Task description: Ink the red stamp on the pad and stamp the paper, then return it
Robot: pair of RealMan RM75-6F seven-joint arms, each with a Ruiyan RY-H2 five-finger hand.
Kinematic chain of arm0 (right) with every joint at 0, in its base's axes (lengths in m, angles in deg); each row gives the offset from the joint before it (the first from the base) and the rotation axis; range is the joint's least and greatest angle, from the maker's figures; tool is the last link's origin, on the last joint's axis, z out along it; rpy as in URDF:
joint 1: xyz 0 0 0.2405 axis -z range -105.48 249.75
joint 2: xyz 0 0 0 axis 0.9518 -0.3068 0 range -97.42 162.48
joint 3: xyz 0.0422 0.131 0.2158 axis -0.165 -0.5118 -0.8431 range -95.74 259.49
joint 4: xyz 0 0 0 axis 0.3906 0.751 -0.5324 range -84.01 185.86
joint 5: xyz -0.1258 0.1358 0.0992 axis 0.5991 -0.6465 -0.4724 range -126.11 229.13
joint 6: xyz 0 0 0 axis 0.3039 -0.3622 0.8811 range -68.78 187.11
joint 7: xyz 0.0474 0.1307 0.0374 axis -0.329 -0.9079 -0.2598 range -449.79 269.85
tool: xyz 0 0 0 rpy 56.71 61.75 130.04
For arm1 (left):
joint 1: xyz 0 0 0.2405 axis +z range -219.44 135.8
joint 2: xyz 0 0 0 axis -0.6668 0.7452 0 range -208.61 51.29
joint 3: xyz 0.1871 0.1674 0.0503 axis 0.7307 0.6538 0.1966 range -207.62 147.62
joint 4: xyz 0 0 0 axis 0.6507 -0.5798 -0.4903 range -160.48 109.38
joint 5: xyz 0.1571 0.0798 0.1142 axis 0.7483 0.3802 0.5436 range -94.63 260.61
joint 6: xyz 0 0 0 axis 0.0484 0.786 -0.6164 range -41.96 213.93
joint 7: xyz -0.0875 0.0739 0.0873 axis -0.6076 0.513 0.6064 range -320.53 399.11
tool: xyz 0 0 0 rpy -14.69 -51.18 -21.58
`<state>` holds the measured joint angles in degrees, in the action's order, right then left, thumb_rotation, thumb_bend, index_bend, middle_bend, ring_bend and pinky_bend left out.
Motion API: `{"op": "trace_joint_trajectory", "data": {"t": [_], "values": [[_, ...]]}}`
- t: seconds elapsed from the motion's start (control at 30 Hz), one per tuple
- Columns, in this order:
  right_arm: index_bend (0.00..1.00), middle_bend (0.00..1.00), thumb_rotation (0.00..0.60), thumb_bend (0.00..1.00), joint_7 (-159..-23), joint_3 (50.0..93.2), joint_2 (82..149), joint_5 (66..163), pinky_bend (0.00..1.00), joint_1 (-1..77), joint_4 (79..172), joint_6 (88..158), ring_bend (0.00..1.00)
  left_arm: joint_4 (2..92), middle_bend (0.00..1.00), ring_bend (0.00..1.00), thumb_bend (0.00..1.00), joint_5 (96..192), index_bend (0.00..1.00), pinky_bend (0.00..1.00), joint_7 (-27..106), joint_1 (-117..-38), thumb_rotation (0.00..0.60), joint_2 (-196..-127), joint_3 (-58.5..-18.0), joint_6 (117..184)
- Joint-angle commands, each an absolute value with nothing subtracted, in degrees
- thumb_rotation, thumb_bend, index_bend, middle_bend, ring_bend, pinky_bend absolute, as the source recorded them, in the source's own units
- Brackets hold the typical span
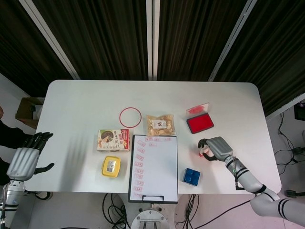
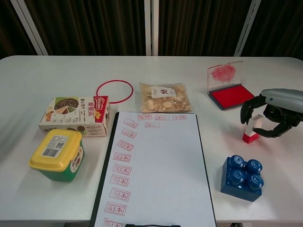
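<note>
Red at its base, the stamp (image 2: 251, 130) stands tilted at the right of the frame, pinched by the fingers of the right hand (image 2: 271, 113), below the open ink pad (image 2: 229, 96). The left hand (image 1: 27, 155), far left, hangs spread and holds nothing.
</note>
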<state>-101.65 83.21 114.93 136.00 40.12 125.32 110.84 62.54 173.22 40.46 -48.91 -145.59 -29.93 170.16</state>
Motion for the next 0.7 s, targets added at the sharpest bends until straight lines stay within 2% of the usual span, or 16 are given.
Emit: {"op": "trace_joint_trajectory", "data": {"t": [0.03,0.2,0.37,0.57,0.7], "values": [[0.40,0.40,0.600,0.31,-101.67,83.37,114.75,136.34,1.00,40.16,125.49,111.03,0.83,62.56,0.14,0.12,0.00,173.23,0.14,0.20,40.48,-48.91,0.600,-145.59,-29.92,170.15],[0.38,0.39,0.600,0.31,-101.42,83.75,114.07,137.10,1.00,40.35,126.05,111.60,0.83,62.60,0.14,0.12,0.00,173.24,0.14,0.20,40.54,-48.96,0.600,-145.60,-29.87,170.04],[0.31,0.36,0.600,0.30,-101.13,83.98,113.23,137.52,1.00,40.68,126.68,112.28,0.83,62.70,0.14,0.12,0.00,173.29,0.14,0.20,40.56,-49.00,0.600,-145.58,-29.84,170.00],[0.10,0.25,0.600,0.27,-100.55,84.50,111.80,139.00,0.99,41.08,127.55,113.83,0.83,62.83,0.14,0.12,0.00,173.36,0.14,0.20,40.65,-48.93,0.600,-145.55,-29.76,170.10],[0.01,0.20,0.600,0.21,-98.46,84.57,109.11,142.68,0.97,42.47,128.99,120.27,0.79,63.08,0.14,0.12,0.00,173.36,0.14,0.20,40.79,-48.76,0.600,-145.26,-29.80,170.45]]}}
